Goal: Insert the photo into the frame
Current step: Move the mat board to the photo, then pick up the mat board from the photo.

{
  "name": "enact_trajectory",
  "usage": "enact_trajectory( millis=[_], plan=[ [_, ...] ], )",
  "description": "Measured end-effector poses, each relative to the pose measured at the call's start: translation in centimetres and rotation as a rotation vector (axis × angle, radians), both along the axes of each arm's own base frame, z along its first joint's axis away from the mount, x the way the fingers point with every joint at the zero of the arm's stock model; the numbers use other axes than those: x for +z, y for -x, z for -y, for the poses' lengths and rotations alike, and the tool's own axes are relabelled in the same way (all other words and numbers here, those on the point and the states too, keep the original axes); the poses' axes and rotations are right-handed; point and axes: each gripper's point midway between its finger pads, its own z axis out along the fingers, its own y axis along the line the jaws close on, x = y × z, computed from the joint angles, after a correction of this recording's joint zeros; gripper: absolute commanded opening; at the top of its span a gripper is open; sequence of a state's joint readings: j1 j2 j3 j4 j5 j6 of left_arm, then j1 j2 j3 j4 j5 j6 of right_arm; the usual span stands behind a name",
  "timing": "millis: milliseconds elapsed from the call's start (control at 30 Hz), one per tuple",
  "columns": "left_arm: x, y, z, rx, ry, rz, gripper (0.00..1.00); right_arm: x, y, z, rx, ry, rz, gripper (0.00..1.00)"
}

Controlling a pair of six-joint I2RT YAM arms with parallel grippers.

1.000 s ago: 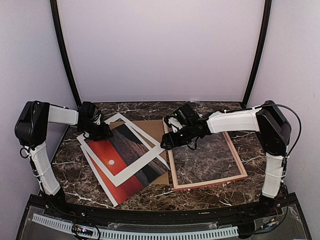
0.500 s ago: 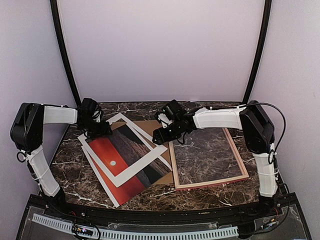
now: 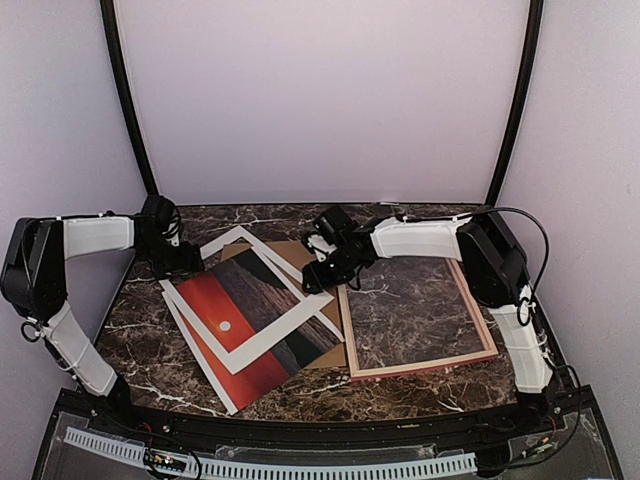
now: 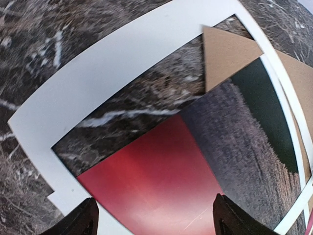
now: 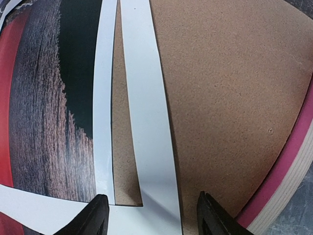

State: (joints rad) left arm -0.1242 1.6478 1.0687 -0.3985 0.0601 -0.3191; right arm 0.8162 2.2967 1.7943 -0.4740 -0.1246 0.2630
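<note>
The photo (image 3: 215, 305), a red sunset with a small white sun, lies tilted at the table's left centre. A white mat border (image 3: 290, 315) lies across it. Both rest partly on the brown backing board (image 3: 305, 258). The pink-railed frame (image 3: 420, 366) lies flat to the right, marble showing through its pane. My left gripper (image 3: 175, 262) is open and empty over the photo's far left corner; the left wrist view shows its fingers (image 4: 83, 220) straddling the red print (image 4: 161, 176). My right gripper (image 3: 315, 275) is open and empty over the white mat strip (image 5: 146, 112) and the board (image 5: 225, 88).
The dark marble table (image 3: 140, 330) is walled in by pale panels at the back and sides. The frame's pink rail (image 5: 298, 161) runs just right of my right gripper. The mat's corner (image 4: 122, 63) lies beyond my left gripper.
My left gripper has moved left and back toward the photo's far left corner. My right gripper has moved left from the frame's left side to the mat and board. Both stay open.
</note>
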Motion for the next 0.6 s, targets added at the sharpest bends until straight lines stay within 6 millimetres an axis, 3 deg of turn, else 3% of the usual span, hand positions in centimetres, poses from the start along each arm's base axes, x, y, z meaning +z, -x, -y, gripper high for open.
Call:
enact_trajectory(
  millis=[267,433,600],
  plan=[
    [-2.4,4.0,-6.7,0.206,0.067,-0.094,0.83,-0.3,0.7,-0.2,-0.006,-0.042,-0.028,0.53],
    [-2.7,4.0,-8.2,0.254,0.103,-0.102,0.8,-0.3,1.1,-0.3,-0.02,-0.065,-0.037,0.51],
    [-3.8,2.3,-8.6,0.262,0.145,-0.129,0.76,-0.3,1.4,-0.3,-0.026,-0.073,-0.041,0.48]
  ],
)
